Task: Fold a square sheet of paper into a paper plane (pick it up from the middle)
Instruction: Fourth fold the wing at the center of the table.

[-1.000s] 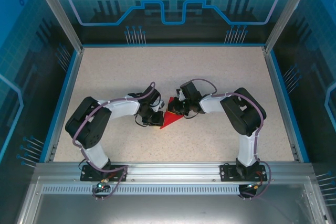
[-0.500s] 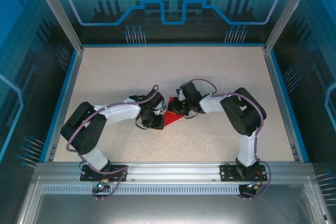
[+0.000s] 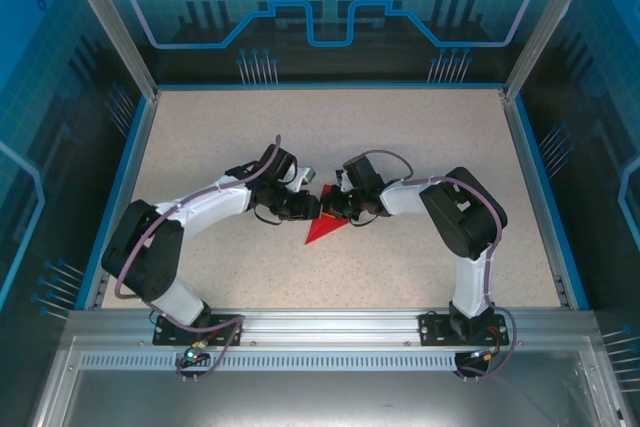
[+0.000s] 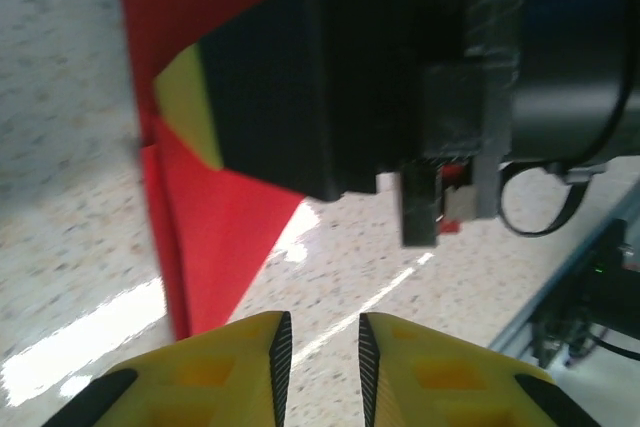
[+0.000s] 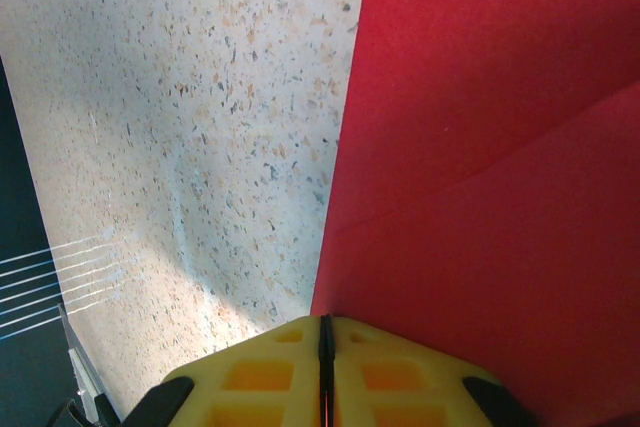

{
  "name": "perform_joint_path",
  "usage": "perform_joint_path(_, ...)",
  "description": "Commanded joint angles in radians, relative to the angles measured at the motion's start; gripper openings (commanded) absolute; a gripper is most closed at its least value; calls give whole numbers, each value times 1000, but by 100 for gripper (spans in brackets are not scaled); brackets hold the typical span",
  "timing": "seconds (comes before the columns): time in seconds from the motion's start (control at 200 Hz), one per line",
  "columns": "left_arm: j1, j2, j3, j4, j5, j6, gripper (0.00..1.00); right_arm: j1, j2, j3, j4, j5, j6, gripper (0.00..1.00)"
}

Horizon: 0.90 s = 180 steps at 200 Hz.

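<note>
Square sheet of paper [image 3: 322,230]: folded to red triangle with overlapping flap, flat at counter [image 3: 420,137] centre. Judged early stage, dart creases left. Right claw [image 5: 322,342]: closed, tips pressing paper edge. Left claw [image 4: 320,352]: slightly parted, empty, beside paper.

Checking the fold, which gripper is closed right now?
The right gripper: its fingers meet with no gap, over the red paper. The left gripper shows a gap, with bare table between its fingers.

Red paper sheet [image 3: 322,231], folded into a creased triangle, flat on the table [image 3: 250,137].
</note>
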Motion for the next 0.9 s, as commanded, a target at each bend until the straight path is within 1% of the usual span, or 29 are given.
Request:
perform_joint_path(0.0,22,72,19,68,161,-26,28,19,71,-43,-97,57,-21,10)
perform_joint_path(0.145,25,124,12,90,168,-31,28,17,67,-43,-105,58,-23,10)
perform_joint_path(0.33,32,176,-3,93,136,-26,27,16,69,-43,-104,61,-19,10)
perform_joint_path(0.515,39,216,-26,127,125,-31,24,17,69,-38,-115,61,-21,10)
perform_joint_path(0.73,41,279,-36,112,90,-17,21,18,68,-41,-118,62,-23,10)
perform_joint_path(0.895,41,287,-85,109,74,-13,20,17,63,-44,-121,68,-22,10)
